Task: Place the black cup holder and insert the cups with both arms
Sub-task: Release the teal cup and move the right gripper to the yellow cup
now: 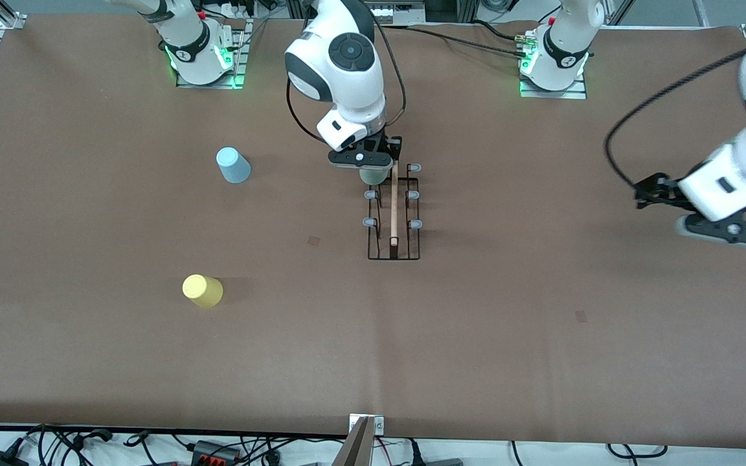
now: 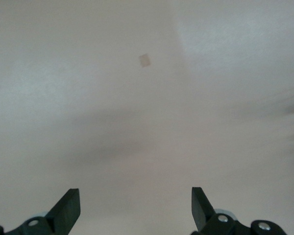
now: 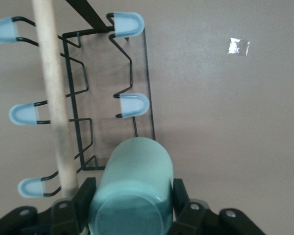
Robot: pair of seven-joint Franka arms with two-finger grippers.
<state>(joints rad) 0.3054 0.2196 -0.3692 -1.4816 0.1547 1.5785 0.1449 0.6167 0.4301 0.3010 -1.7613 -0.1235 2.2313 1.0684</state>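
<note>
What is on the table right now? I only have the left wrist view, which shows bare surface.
Observer: The black cup holder stands mid-table, wooden handle up.
Operator: Any cup on it?
Observer: The right tool is opening around the pale green cup, over the holder's end nearest the robot bases.
Operator: And the other cups?
Observer: The light blue cup and yellow cup sit toward the right arm's end, the yellow one nearer the front camera.
</note>
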